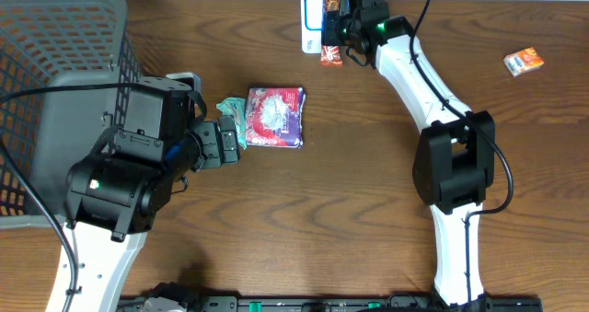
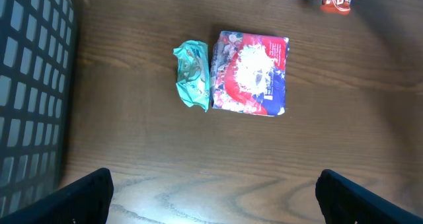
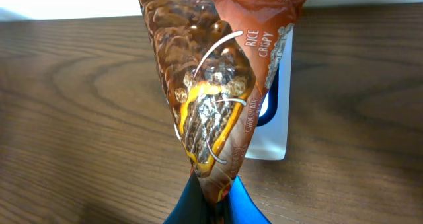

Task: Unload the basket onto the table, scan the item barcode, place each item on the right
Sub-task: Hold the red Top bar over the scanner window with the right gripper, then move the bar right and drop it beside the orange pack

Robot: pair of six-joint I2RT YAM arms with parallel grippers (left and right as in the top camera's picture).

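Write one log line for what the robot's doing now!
right pincer: shut on snack bar, by white scanner | left pincer: open, near teal packet and red pouch

Overhead looks straight down on the whole table (image 1: 359, 220); left wrist, moderately high, shares its red-blue packet (image 2: 251, 72) toward 12 o'clock; right wrist presses close on the brown wrapper (image 3: 211, 85).

The left arm (image 1: 120, 179) and right arm (image 1: 419, 77) have white links, black joint housings and black cables. A green light (image 1: 379, 27) glows on the right one. Its fingertips (image 3: 248, 205) are blue.
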